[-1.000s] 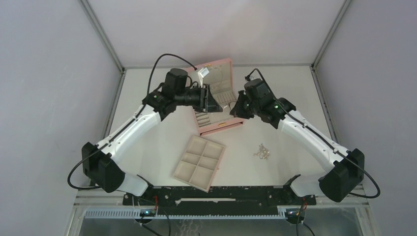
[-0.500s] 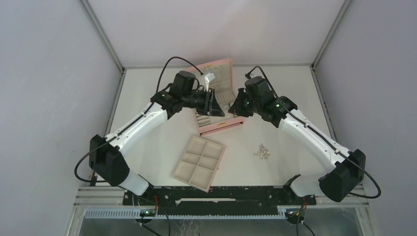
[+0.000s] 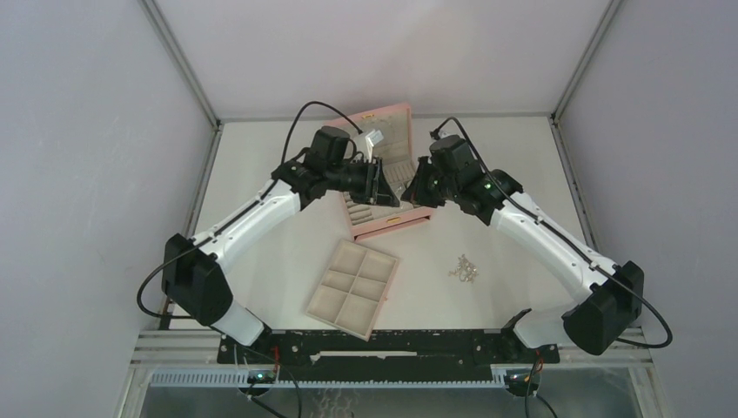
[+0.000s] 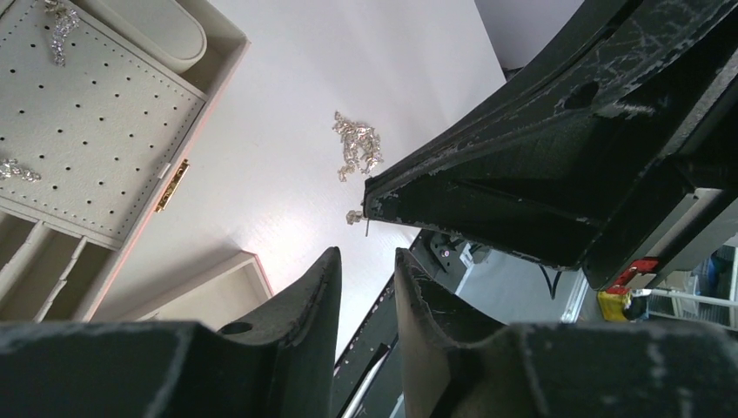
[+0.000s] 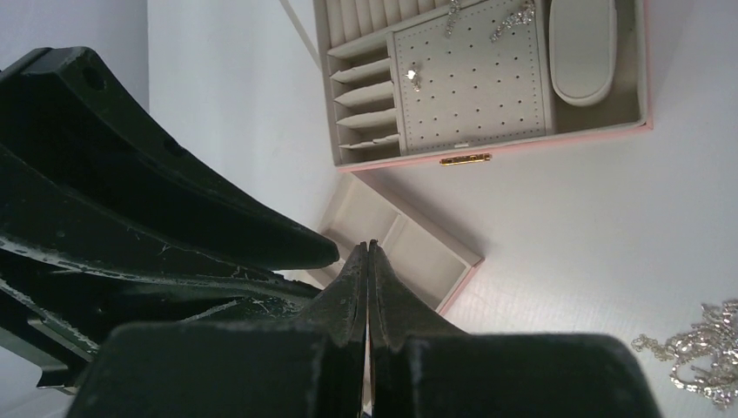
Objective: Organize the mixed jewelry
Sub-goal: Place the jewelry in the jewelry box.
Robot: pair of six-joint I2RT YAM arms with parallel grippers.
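Closest to the arm bases is the beige tray (image 3: pixel 338 277), six compartments, nothing in them that I can see. Off to its right, and well apart from it, the jewelry pile (image 3: pixel 463 268) sits loose on the table, so most of the sorting isn't done yet. Past that is the pink box (image 3: pixel 389 223), open, with a few sparkly bits on its perforated pad (image 5: pixel 474 87), like the earring (image 5: pixel 416 75) near the pad's left edge. Both arms are up over the box, tips pointed at each other. The right gripper (image 5: pixel 368 248) has its fingers pressed flat together. From the left wrist view there's a tiny silver piece (image 4: pixel 353 216) with a thin post right at its tip. It's small and kinda blurry, so take this loosely, but I'd say it's pinched there rather than lying on the table. The left gripper (image 4: pixel 367 257) has just a narrow gap between its fingers and nothing in it. My read is that this is the carry-one-piece-to-the-box step, with a handoff to the left. The next move needs the left gripper to close on the piece in the air, then a gentle release from the right one, and the two tips only have to come together a little because they're really close.
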